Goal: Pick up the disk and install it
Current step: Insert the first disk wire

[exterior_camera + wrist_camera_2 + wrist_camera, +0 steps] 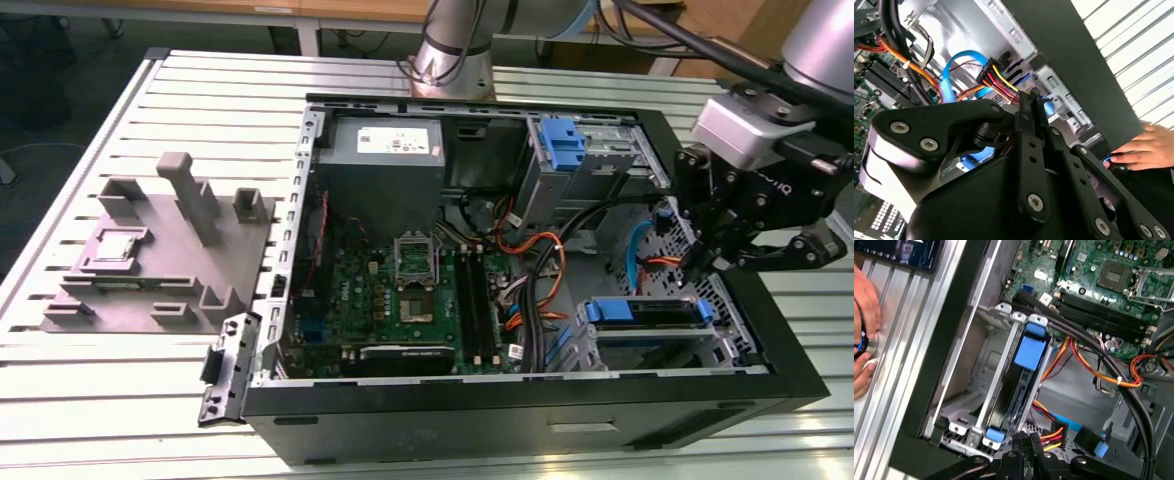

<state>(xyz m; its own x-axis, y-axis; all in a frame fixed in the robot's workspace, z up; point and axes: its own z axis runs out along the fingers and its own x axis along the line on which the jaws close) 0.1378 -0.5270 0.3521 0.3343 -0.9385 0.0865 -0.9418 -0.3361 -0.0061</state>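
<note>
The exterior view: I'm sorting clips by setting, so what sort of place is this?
Probably a robotics lab bench for computer assembly: an opened black desktop computer case lies on a slotted aluminium table, beside a grey moulded parts fixture, with a robot arm's base bolted behind.

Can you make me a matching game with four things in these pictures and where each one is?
Things:
1. disk
2. gripper
3. grey fixture block
4. hand

Places:
A. on the slatted table, at the exterior view's left of the computer case
B. sitting in the drive cage inside the case, with blue rails
C. resting on the table outside the case wall, in the second wrist view
D. hovering above the case at the exterior view's right, over the cables

Pairs: 1-B, 2-D, 3-A, 4-C
</note>
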